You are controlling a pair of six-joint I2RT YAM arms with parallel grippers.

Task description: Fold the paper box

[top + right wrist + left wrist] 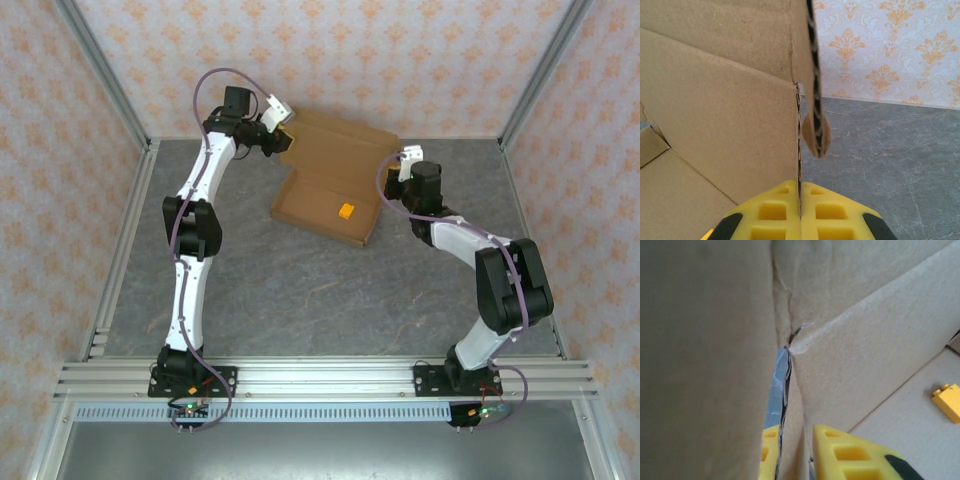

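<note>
Paper box (335,185) lay at the far centre of the grey worktop (300,290). It was partly formed, with the base panel flat and the side walls and rear panel raised. A small orange block (345,211) sat on the base panel, clear of both arms.

Left jaws: at the box's far-left corner in the top view. In the left wrist view, the yellow fingers (850,455) stood on either side of an upright cardboard wall (865,365) where it met a second, larger panel at a torn-looking corner seam. Cardboard stood in the narrow gap, with the jaws still closing on the box wall. The block (949,401) was on the box floor well to the right of those jaws.

Right jaws: at the box's right side in the top view. In the right wrist view, the yellow fingers (835,220) were pressed together on the thin edge of an upright side wall (730,130), with the corrugated edge running straight up from between them. A rounded tab (816,135) hung just past that edge, above bare worktop (890,150).

The two grippers were at opposite ends of the box, with the base between them.
</note>
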